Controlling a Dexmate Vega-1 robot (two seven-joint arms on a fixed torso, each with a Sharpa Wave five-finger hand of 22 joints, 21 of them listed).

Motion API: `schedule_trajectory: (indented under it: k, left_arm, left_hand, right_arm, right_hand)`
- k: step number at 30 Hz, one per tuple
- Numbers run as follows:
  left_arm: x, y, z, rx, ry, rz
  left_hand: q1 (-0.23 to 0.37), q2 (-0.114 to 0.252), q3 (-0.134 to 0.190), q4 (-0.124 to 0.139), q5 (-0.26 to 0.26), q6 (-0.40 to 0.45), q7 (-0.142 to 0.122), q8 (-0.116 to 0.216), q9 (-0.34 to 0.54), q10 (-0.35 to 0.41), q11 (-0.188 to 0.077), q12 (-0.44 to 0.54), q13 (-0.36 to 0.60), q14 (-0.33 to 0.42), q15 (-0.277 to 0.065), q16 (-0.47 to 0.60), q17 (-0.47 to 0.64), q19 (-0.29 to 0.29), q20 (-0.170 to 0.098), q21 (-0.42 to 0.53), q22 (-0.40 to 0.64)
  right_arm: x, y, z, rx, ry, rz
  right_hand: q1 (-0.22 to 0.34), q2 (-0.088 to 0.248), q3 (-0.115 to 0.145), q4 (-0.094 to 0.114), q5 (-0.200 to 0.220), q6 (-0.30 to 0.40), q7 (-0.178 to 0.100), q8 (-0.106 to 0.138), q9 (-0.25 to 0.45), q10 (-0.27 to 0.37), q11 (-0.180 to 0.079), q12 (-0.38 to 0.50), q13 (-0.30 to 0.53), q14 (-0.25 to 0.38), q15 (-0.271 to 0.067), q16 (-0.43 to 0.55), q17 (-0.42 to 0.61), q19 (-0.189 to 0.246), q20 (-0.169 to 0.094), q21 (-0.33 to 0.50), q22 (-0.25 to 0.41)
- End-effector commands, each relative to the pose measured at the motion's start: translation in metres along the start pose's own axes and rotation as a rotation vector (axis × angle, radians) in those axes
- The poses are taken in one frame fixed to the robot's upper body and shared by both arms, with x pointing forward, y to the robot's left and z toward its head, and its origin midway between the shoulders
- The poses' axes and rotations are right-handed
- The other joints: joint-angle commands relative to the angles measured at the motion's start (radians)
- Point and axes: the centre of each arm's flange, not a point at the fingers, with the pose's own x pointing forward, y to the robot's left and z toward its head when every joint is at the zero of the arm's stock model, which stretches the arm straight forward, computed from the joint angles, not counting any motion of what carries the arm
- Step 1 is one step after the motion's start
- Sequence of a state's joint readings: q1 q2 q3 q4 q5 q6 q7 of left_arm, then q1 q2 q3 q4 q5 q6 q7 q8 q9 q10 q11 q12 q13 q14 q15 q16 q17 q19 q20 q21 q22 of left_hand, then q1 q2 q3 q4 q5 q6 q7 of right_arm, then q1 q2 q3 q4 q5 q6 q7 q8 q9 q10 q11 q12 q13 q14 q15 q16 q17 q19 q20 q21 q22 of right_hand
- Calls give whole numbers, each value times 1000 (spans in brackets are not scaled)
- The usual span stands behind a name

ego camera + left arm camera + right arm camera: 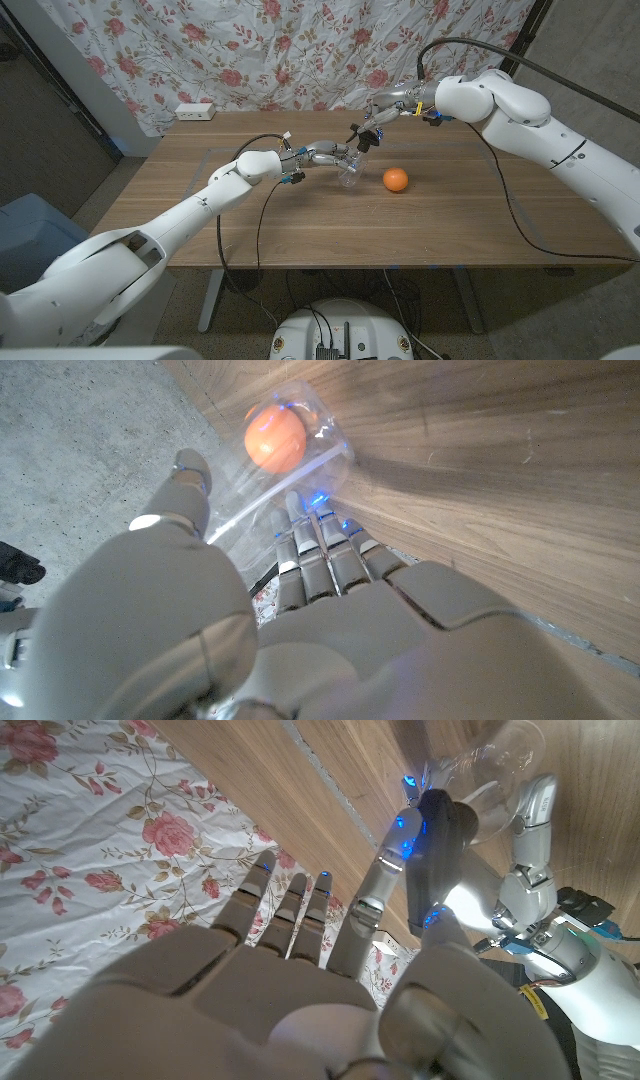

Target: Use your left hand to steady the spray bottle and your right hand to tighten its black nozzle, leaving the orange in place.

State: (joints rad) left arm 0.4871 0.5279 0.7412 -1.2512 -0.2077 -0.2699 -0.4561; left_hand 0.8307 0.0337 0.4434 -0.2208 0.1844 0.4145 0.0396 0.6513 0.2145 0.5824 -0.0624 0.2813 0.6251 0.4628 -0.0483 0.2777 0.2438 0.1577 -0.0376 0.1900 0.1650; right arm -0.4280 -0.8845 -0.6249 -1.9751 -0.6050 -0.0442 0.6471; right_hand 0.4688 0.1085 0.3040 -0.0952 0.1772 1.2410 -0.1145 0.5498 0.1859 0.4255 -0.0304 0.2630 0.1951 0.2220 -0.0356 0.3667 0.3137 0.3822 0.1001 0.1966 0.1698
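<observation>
On table [250, 220], one spray bottle [349, 172], one orange [396, 179]

The brown wooden worktop [300, 215] has a long straight grain and carries few things. A clear plastic spray bottle [349, 172] with a black nozzle [363, 135] is held in both of the robot's hands near the worktop's middle. A round orange fruit [396, 179] lies just beside the bottle, apart from it, toward the robot's right.
</observation>
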Motion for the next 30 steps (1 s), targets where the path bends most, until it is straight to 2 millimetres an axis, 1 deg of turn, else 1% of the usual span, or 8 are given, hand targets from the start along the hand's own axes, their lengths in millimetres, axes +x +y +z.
schedule_trajectory:
  k: [1, 9, 12, 19, 21, 22, 23, 30]
  left_arm:
    - [-1, 0, 0, 1, -7, 16]
    - [-2, -2, 1, 3, -9, 32]
    - [-2, -2, 1, 4, -10, 37]
    - [-3, -4, 2, 4, -18, 53]
    - [-4, -5, 2, 6, -19, 60]
    - [-4, -5, 2, 5, -20, 66]
    - [-5, -5, 2, 5, -22, 75]
    - [-11, -4, 4, 13, -24, 111]
  left_hand:
    - [-83, 127, 54, 46, 5, 192, -86, 103, 13, 81, -76, 5, 3, 8, -102, 2, 4, 8, -9, -1, 4]
    - [-81, 124, 54, 44, 4, 191, -88, 102, 14, 81, -77, 3, 1, 8, -101, 2, 4, 10, -9, 0, 4]
    - [-80, 123, 53, 43, 4, 190, -90, 102, 15, 79, -80, 2, 1, 7, -102, 2, 4, 21, 2, 4, 4]
    - [-78, 117, 49, 41, 4, 188, -93, 100, 15, 83, -86, 1, -3, 7, -104, 2, 4, 25, 1, 4, 4]
    - [-78, 114, 48, 41, 4, 187, -95, 100, 14, 83, -88, 0, -5, 6, -104, 3, 4, 25, 1, 4, 4]
    - [-77, 114, 48, 41, 4, 187, -95, 99, 14, 83, -87, 0, -5, 7, -105, 3, 4, 26, 0, 4, 4]
    - [-77, 114, 47, 41, 4, 186, -95, 99, 14, 85, -89, 0, -6, 5, -105, 3, 4, 27, -1, 5, 4]
    - [-75, 110, 43, 41, 3, 178, -102, 94, 12, 90, -95, -1, -11, 3, -108, 3, 5, 31, 0, 5, 5]
  right_arm:
    - [-4, -2, 1, 9, 23, -19]
    - [-12, -10, -5, 0, 38, -40]
    - [-14, -12, -6, 0, 39, -51]
    - [-21, -18, -12, -1, 21, -64]
    - [-23, -20, -13, 4, 25, -78]
    - [-25, -20, -14, 3, 28, -85]
    - [-28, -21, -15, 8, 38, -103]
    - [-36, -20, -21, 37, 60, -164]
  right_hand:
    - [0, 0, 0, -8, -2, -55, -2, -26, 1, 1, 6, -8, 1, 3, 7, 2, 3, 11, 7, 7, 4]
    - [-20, -16, -9, -15, -3, -119, 5, -59, 2, -12, 14, -23, 2, -7, 25, -6, 3, 3, 26, 1, 4]
    - [-27, -24, -13, -19, -3, -134, 4, -68, 3, -19, 17, -28, 2, -13, 32, -10, 2, 1, 31, 0, 4]
    - [-53, -57, -31, -25, -1, -179, 16, -94, 4, -41, 24, -42, 3, -28, 46, -22, 0, -11, 56, -5, 3]
    - [-70, -66, -39, -21, 0, -192, 17, -102, 4, -46, 32, -45, 4, -30, 50, -25, -1, -16, 63, -6, 3]
    - [-87, -66, -45, -14, 3, -214, 3, -115, 5, -44, 32, -45, 4, -29, 52, -26, 0, -17, 65, -6, 4]
    - [-91, -65, -46, -12, 3, -218, 1, -117, 5, -45, 32, -45, 5, -29, 52, -26, 0, -18, 65, -6, 4]
    - [-147, -55, -60, 14, 9, -271, 10, -149, 6, -50, 32, -49, 6, -30, 54, -29, 3, -22, 67, -6, 4]
